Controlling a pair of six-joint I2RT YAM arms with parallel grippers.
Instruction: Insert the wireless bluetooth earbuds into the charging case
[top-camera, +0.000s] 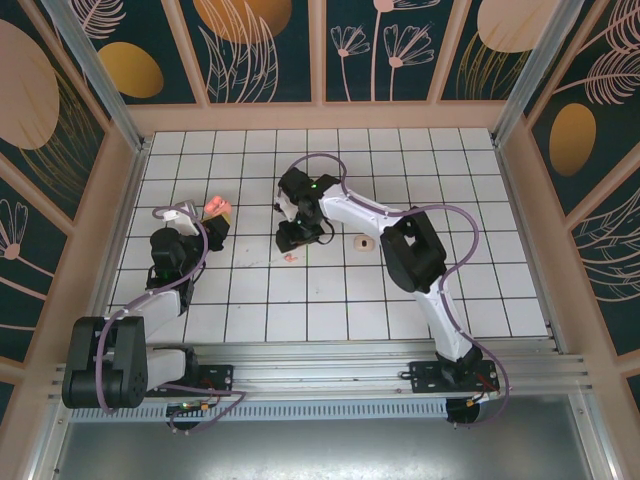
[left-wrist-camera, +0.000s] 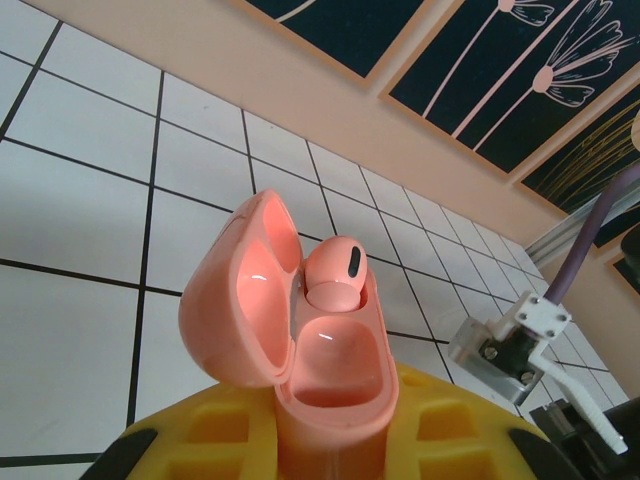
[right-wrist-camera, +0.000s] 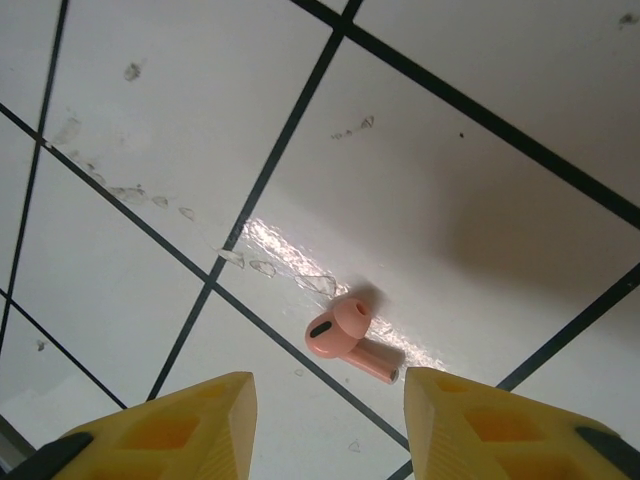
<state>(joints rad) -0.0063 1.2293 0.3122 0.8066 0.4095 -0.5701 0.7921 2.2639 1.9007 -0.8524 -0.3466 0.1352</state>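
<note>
The tiled table (top-camera: 400, 170) carries both arms. The left gripper (left-wrist-camera: 335, 440) is pinched on the base of the open pink charging case (left-wrist-camera: 335, 375), whose lid is swung to 9 o'clock. One socket holds a seated earbud (left-wrist-camera: 333, 275); the other stands vacant. The right gripper (right-wrist-camera: 328, 390) has its jaws spread and holds nothing. The loose earbud (right-wrist-camera: 345, 335) lies flat on a tile at 12 o'clock from that gripper, just ahead of the gap. Its long axis runs 10 to 4 o'clock, stem toward 4. The right arm is judged the nearer. Count: one case, two pink earbuds, and one small beige item (top-camera: 363, 241) at 3 o'clock, kind undetermined.
</note>
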